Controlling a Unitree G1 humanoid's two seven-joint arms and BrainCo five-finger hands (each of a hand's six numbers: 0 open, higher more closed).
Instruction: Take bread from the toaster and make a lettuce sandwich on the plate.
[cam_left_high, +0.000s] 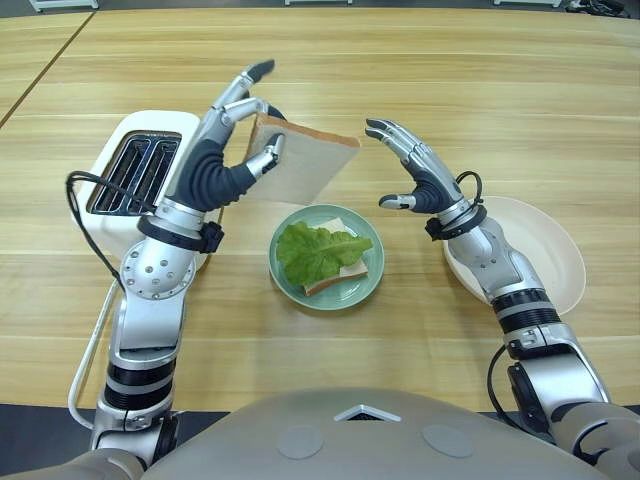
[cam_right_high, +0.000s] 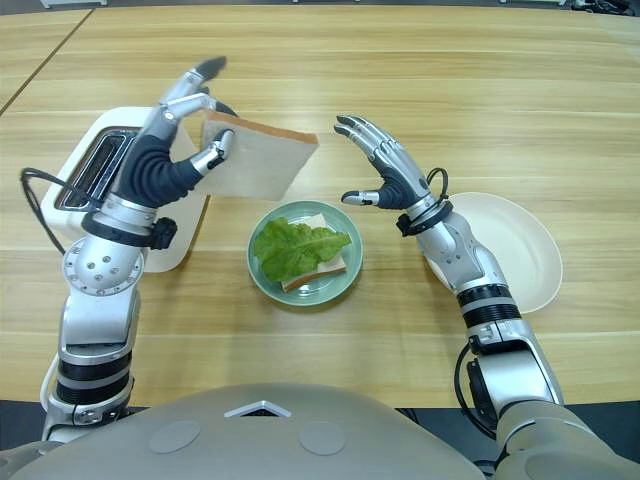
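Bread slice (cam_left_high: 310, 165) pinched in the left robot hand (cam_left_high: 225, 160), raised near the lettuce (cam_left_high: 315, 250) on the green plate (cam_left_high: 352, 292), likely to cap the sandwich; right robot hand (cam_left_high: 415, 172) spread empty.

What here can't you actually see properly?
Lower bread slice, both views: mostly covered by the lettuce; only its corner shows.
Toaster slots, both views: too dark inside to tell if bread remains; the left hand holding the top slice covers its right side.
White dish, both views: left part hidden by the right forearm.
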